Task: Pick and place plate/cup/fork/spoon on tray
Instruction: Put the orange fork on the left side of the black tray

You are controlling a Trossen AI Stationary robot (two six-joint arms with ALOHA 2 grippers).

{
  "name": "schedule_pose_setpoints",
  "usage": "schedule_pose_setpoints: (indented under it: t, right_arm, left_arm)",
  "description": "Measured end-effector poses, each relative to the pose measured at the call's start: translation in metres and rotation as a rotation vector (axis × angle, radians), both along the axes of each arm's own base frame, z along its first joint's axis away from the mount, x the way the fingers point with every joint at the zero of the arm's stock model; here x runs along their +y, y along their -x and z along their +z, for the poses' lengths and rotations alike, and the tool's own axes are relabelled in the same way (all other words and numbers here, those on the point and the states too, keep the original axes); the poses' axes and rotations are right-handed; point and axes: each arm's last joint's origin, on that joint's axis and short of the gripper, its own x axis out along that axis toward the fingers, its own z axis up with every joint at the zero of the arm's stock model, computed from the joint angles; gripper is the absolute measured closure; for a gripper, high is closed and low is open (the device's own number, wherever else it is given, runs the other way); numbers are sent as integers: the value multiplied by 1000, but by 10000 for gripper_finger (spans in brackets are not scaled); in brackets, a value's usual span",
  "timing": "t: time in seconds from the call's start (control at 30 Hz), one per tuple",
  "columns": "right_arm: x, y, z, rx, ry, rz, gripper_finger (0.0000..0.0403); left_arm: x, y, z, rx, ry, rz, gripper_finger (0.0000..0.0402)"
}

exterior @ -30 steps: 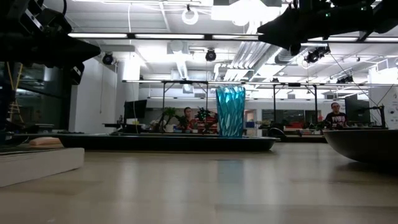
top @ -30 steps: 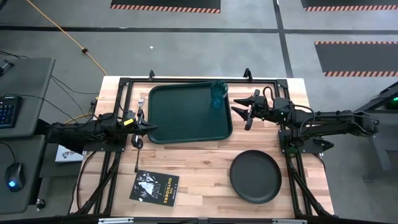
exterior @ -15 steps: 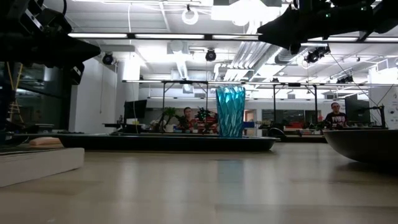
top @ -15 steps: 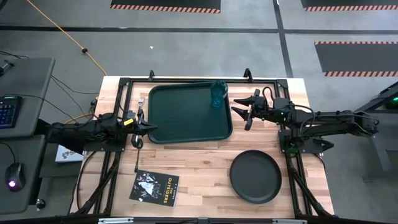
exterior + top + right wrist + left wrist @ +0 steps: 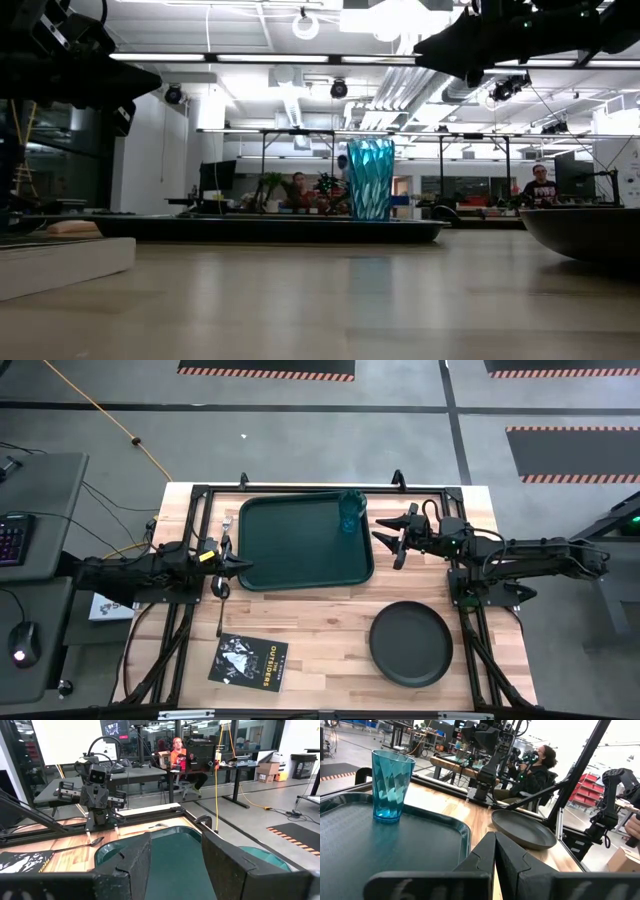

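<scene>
Beside the translucent teal plastic cup (image 5: 351, 511) on the dark green rectangular tray (image 5: 300, 550), the right gripper (image 5: 392, 538) is hovering with jaws apart, while the left gripper (image 5: 240, 568) is waiting, jaws together.

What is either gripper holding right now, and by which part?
Nothing. The left gripper is shut and empty; the right gripper is open, beside the cup.
</scene>
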Motion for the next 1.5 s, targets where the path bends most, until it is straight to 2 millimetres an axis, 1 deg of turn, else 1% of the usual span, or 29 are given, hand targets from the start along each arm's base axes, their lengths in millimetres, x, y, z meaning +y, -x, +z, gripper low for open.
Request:
schedule_pose_setpoints:
  t: [0.23,0.4,0.5,0.6,0.73,0.87,0.93,1.03,1.13,1.23,1.37,1.5]
  right_arm:
    - [0,0,0,1,4,1,237]
    - [0,0,0,2,6,1,237]
    - [0,0,0,2,7,1,237]
    - [0,0,0,2,7,1,237]
    - [0,0,0,1,7,1,237]
    - [0,0,0,1,5,1,237]
    - [0,0,0,1,6,1,237]
    - [0,0,0,1,7,1,237]
    - [0,0,0,1,7,1,237]
    - [0,0,0,1,7,1,237]
    - [0,0,0,2,7,1,237]
    - [0,0,-1,13,2,1,237]
  left_arm:
    - [0,0,1,-9,-1,5,401]
    - [3,1,12,-131,24,118,399]
    - [4,1,21,-164,-7,150,384]
    - [7,0,34,-149,-27,232,352]
    - [12,-7,50,-36,-88,406,297]
    - [17,-19,63,150,-148,614,243]
    - [20,-26,69,239,-169,699,222]
    - [23,-37,75,347,-180,783,200]
    - [28,-45,74,428,-165,839,191]
    - [35,-49,65,497,-136,887,191]
    - [43,-46,54,572,-74,958,192]
    - [47,-42,49,603,-25,1002,192]
